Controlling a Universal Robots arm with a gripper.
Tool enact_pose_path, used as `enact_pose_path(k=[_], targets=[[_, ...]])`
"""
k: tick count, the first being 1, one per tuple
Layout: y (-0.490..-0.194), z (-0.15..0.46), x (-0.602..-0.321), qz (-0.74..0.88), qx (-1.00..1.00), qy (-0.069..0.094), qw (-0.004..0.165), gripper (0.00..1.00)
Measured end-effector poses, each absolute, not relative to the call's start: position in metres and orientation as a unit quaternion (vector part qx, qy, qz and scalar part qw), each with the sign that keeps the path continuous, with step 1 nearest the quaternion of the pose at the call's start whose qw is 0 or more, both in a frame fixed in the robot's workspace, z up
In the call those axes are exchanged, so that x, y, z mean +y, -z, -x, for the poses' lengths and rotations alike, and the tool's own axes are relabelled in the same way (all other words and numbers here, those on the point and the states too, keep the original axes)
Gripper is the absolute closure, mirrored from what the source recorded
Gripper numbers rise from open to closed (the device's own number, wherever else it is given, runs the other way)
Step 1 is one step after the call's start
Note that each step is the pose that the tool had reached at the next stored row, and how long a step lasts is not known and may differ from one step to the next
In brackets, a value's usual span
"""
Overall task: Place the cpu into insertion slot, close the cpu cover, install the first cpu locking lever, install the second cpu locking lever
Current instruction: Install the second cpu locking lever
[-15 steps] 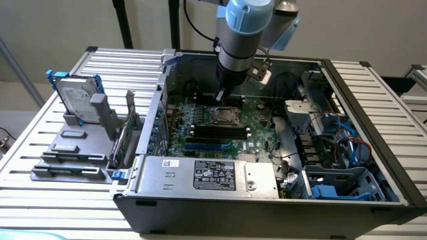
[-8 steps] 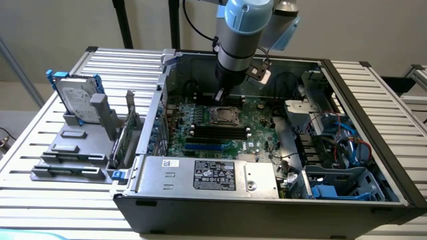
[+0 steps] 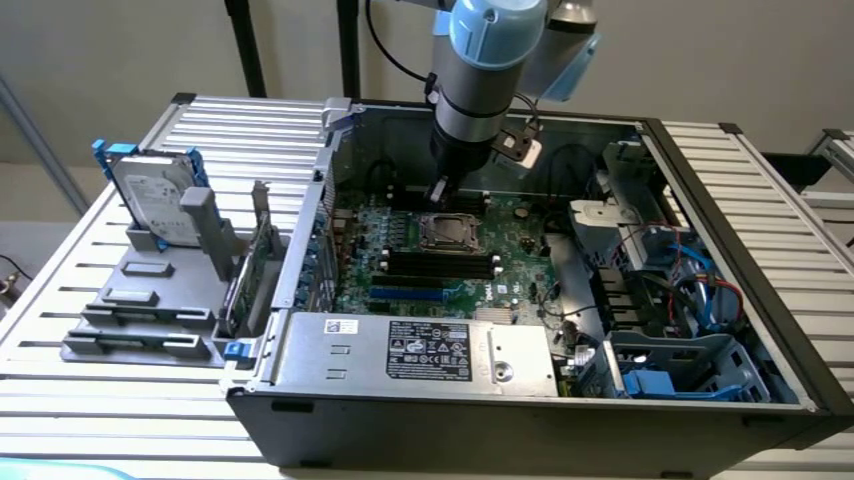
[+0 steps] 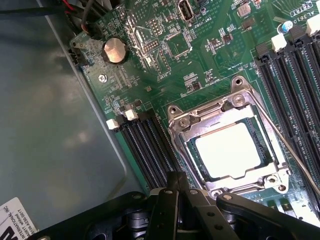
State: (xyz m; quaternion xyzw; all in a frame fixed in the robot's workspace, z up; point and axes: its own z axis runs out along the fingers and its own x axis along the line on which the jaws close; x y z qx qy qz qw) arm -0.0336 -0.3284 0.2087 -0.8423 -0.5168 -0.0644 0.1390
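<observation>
- Exterior view: open computer case [image 3: 747,250] lies on a slatted table [image 3: 80,260]. The arm comes down from above, near-vertical, wrist pointing into the case's far half. The gripper [image 3: 442,190] hangs just above the motherboard [image 3: 521,270], at the far edge of the insertion slot [image 3: 445,231].
- The cpu [image 3: 446,232] sits in the slot, near the middle of the board, far side of the black memory slots [image 3: 438,264].
- Wrist view: gripper [image 4: 177,181] fingers pressed together, nothing between them; tips just beside the cpu cover [image 4: 229,150].
- The cpu [image 4: 228,150] shows through the cover's window; the cover lies flat over it. One locking lever [image 4: 292,151], a thin wire rod, runs along the cover's side.
- Judgement: the lever is springy, stiff steel wire, slippery; best pushed near its free end. The cpu and socket pins are fragile, so no pressing on the chip.
</observation>
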Motion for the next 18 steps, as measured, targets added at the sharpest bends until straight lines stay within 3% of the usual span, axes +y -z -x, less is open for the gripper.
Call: enact_pose_path(k=[18], targets=[[-0.23,0.036,-0.357,0.845,-0.512,0.059,0.142,0.89]])
